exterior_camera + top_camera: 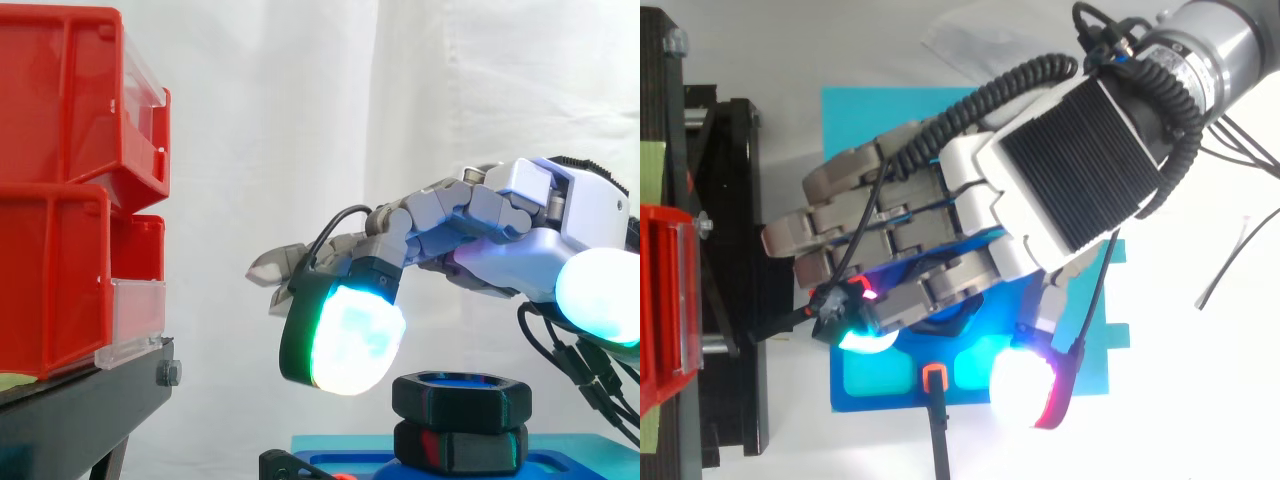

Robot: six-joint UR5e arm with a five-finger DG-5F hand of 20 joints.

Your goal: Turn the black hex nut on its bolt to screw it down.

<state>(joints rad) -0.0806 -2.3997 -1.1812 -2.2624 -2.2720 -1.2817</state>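
The black hex nut [460, 398] sits on top of a second black hex piece [460, 447] with red showing in it, on a blue base [555, 457]. My hand [500, 235] hovers above the nut, apart from it, with its fingers stretched out and slightly bent, holding nothing. One glowing green-cyan fingertip pad [350, 340] hangs just left of the nut at about its top. In the top view my hand [1060, 170] covers the nut, over the blue base [870, 385].
Stacked red bins [60, 200] stand on a black stand [80, 410] to the left. A cyan sheet [870, 110] lies under the blue base. A small black and orange part [933, 378] sits at the base's front edge.
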